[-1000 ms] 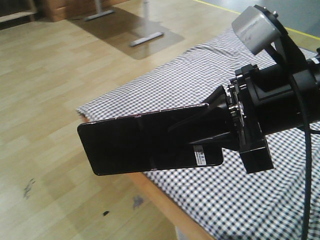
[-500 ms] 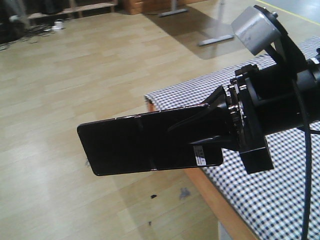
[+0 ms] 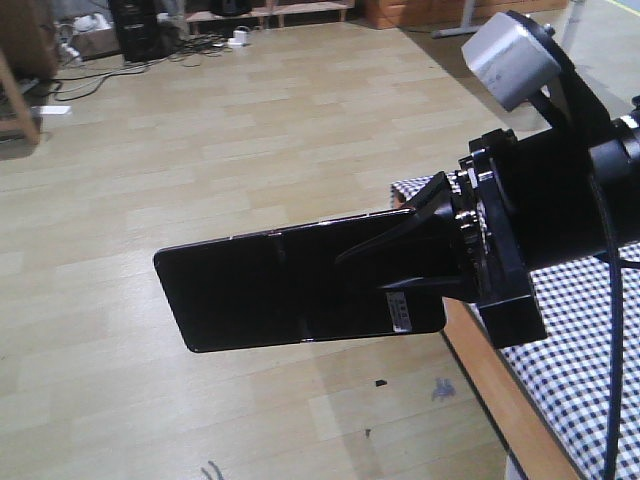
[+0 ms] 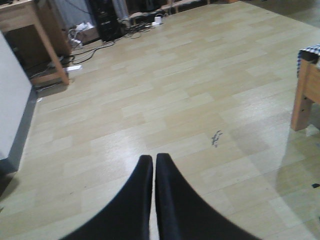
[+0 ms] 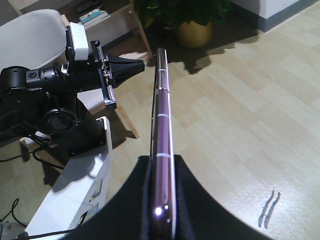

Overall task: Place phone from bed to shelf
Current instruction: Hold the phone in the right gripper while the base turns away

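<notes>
**Phone held in the right jaws, off the bed, shelf not reached**

Phone [image 3: 300, 290] is clamped at its sticker end by the right gripper [image 3: 365, 270], one finger on each flat face. In the right wrist view it shows edge-on.
- Axis: in the front view the long axis runs 3 to 9 o'clock. The free end sticks out of the jaws toward 9 and tilts slightly up toward 3.
- Right wrist view: the slab [image 5: 162, 125] points to 12 o'clock, straight ahead of the jaws.
- Left gripper [image 4: 154, 160]: fingers pressed together, nothing between them, idle. It sits at 10 o'clock in the right wrist view, so the right arm does the placing.
- Below the phone: bare wood floor [image 3: 200, 150].
- Bed [image 3: 590, 300]: at 4 o'clock in the front view, apart from the phone.
- Far: a pale wooden unit with books [image 5: 115, 20] at 11 o'clock in the right wrist view, behind the left arm. It is probably the shelf, but I cannot be sure.

Carry phase; the phone goes in leading with the free end.
</notes>
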You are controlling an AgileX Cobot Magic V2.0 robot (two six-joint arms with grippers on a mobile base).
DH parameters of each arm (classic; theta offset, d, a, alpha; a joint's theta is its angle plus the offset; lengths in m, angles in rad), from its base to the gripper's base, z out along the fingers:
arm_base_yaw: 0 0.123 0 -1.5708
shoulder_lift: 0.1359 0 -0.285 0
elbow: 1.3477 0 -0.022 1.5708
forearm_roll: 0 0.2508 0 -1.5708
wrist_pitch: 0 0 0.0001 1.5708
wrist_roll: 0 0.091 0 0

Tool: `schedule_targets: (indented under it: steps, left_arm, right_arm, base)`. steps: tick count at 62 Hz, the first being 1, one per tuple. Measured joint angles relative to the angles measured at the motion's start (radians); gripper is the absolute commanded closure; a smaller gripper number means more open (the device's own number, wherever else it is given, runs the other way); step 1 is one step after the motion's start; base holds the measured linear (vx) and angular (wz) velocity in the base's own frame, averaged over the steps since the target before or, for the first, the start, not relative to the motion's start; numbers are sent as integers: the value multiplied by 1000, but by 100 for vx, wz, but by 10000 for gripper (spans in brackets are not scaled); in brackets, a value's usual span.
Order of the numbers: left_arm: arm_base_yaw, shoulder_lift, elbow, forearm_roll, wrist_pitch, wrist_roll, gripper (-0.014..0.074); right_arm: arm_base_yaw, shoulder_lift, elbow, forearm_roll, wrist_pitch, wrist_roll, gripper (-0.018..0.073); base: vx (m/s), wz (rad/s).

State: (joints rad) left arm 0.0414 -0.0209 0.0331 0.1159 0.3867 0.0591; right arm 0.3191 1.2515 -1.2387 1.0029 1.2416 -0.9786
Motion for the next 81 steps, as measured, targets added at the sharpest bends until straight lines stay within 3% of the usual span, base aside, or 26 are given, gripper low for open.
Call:
schedule_targets:
  steps: [81]
  left_arm:
    - [0,0,0,0,0,0,595]
  right_arm:
    - [0,0,0,0,1,0,561]
  base:
    - [2,12]
